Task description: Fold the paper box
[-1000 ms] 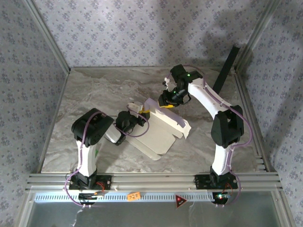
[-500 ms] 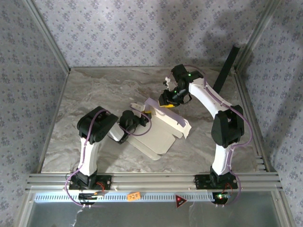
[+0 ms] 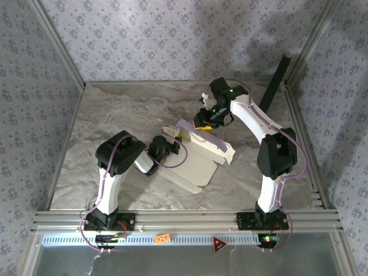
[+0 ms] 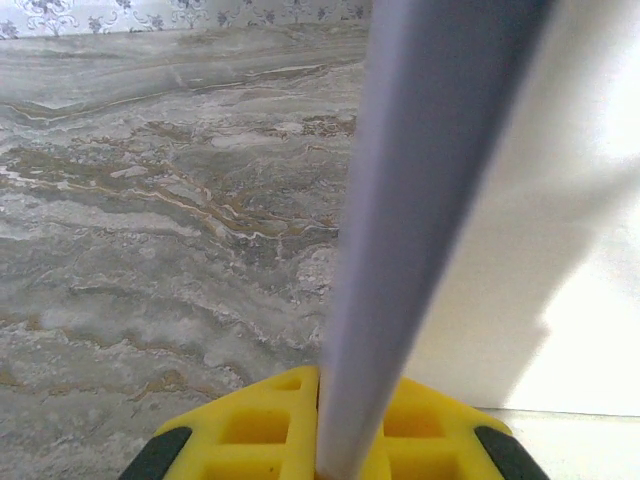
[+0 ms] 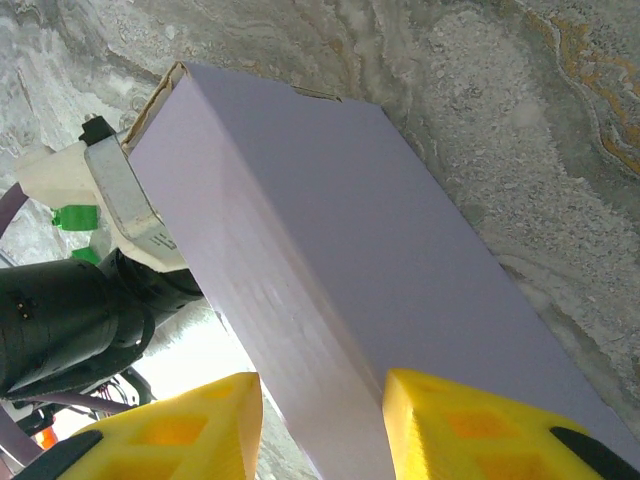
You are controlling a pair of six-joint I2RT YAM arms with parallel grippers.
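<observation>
I see a grey marble-patterned table (image 3: 115,109). At its centre lies the thin, pale lavender cardboard paper box (image 3: 195,161), one wall raised toward the table's far side. My left gripper (image 4: 320,445) pinches that wall. My right gripper (image 5: 320,425) is part open above it.

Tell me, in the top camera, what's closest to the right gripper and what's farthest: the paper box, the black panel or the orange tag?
1. paper box, just below the right gripper.
2. black panel, leaning in the far right corner.
3. orange tag, on the near rail.
</observation>
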